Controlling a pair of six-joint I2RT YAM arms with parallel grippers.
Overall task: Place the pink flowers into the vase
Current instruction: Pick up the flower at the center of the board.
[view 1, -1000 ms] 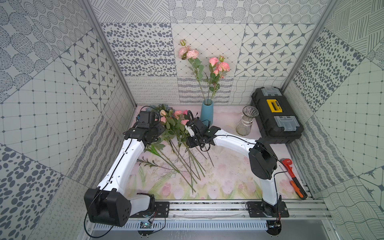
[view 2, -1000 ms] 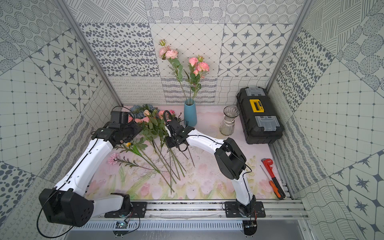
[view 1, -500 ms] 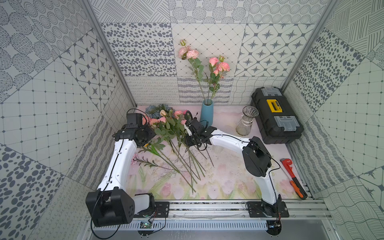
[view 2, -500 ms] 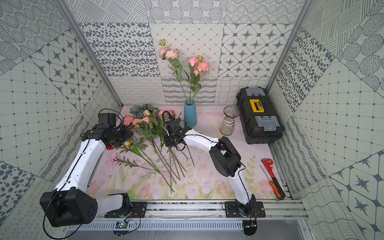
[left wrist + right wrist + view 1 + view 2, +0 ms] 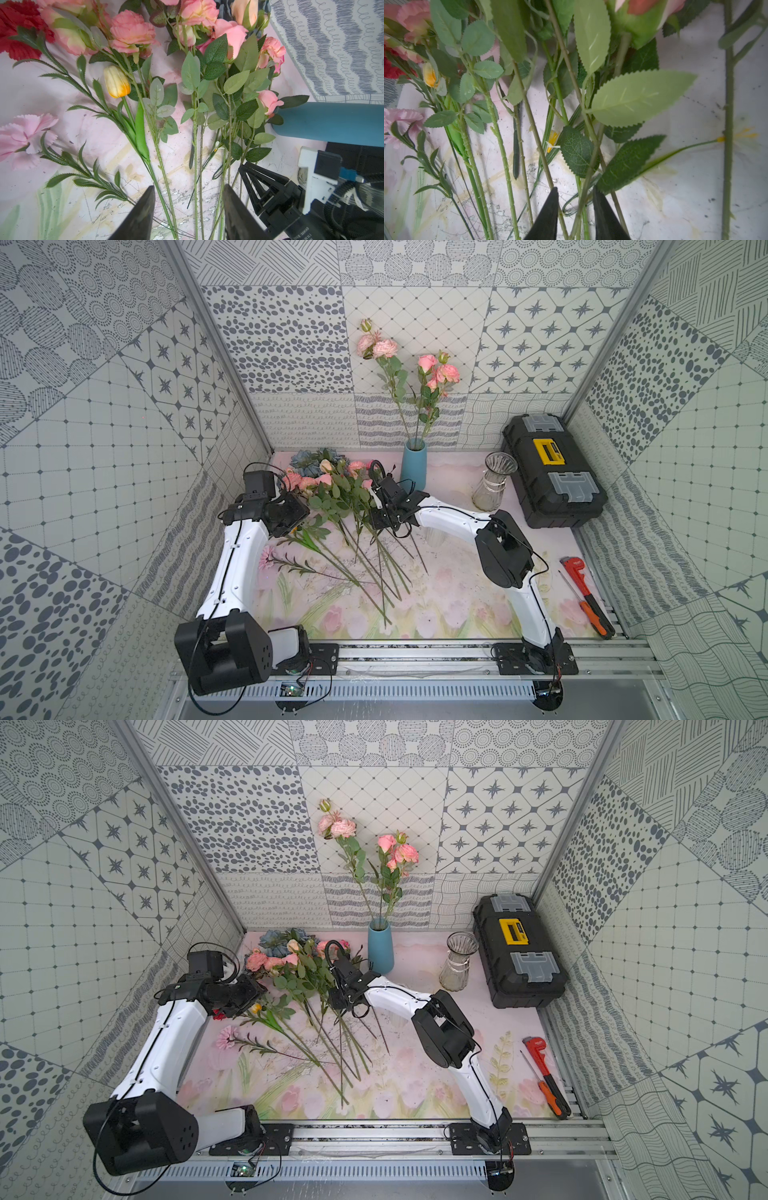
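The blue vase [image 5: 413,466] [image 5: 380,952] stands at the back of the mat with pink flowers [image 5: 384,348] upright in it. More pink flowers [image 5: 328,485] [image 5: 133,31] lie in a pile to its left, their stems fanned toward the front. My left gripper [image 5: 189,187] [image 5: 293,516] is open at the pile's left side, its fingers held well above the green stems. At the pile's right side my right gripper [image 5: 575,189] [image 5: 380,522] is open a little, with thin rose stems [image 5: 583,199] standing loose between its fingers.
A red carnation [image 5: 18,31], a yellow tulip [image 5: 116,82], a pale pink carnation [image 5: 268,558] and blue-grey flowers [image 5: 305,458] share the pile. A clear glass vase [image 5: 494,481] and a black toolbox [image 5: 552,472] stand at the back right. A red wrench [image 5: 575,568] lies at the right edge.
My left arm has moved a little to the left and down. The right arm has shifted slightly left into the stems, and its jaws have widened a little.
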